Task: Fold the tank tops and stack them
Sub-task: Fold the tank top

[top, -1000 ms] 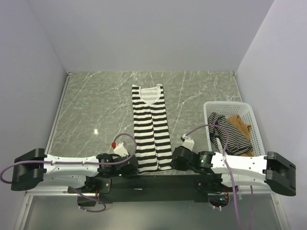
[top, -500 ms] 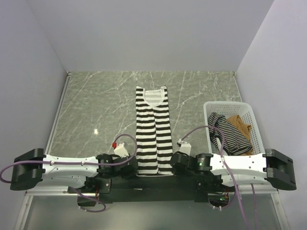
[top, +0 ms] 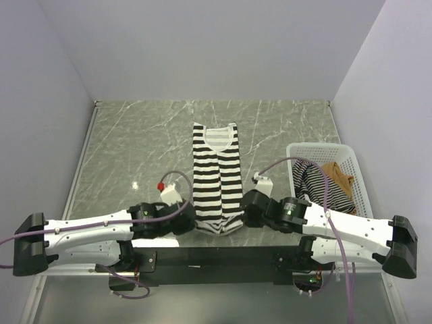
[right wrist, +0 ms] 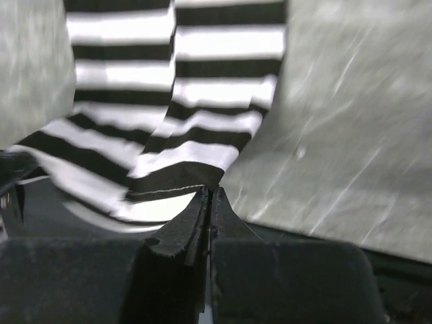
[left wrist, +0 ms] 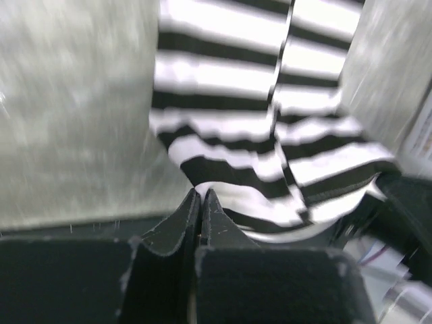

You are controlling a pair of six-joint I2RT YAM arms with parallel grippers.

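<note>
Wide-striped tank top (top: 217, 177) lies lengthwise in the middle of the table (top: 135, 145), neck far; light, limp, will sag between holds; left gripper (left wrist: 200, 197) and right gripper (right wrist: 208, 193) each clamped on a near hem corner, probably the best grip.

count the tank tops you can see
3: the wide-striped top lies stretched along the table; the thin-striped top and the tan top sit bunched in the basket, which may hide more.
</note>
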